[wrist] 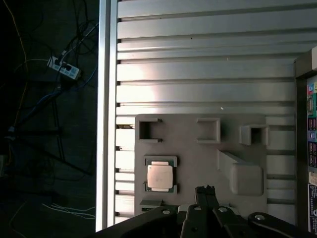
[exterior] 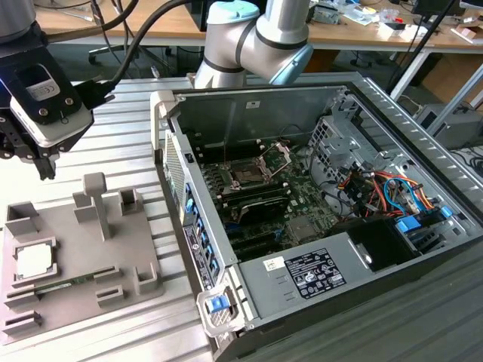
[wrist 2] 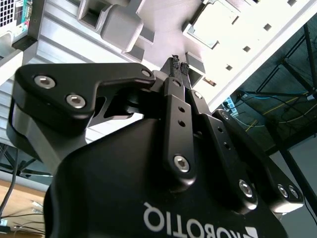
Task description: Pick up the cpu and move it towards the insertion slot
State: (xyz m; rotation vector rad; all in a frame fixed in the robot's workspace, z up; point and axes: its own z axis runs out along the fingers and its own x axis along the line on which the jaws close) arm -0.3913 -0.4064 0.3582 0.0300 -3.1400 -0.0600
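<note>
Sitting in a square recess of the grey tray [exterior: 79, 260], the cpu [exterior: 34, 262] — claw [exterior: 47, 167] nearby, raised, closed, holding nothing.

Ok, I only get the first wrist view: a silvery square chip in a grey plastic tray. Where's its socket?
Observer: The square dark socket with a shiny metal frame sits inside the open grey metal computer case, to the exterior view's right of the grey plastic tray.
Operator: Is its lid up?
Observer: Yes, its silver retaining plate stands tilted up.
Operator: Is the gripper touching the chip?
Observer: No, the black gripper hangs above, apart from the silvery square chip.
</note>
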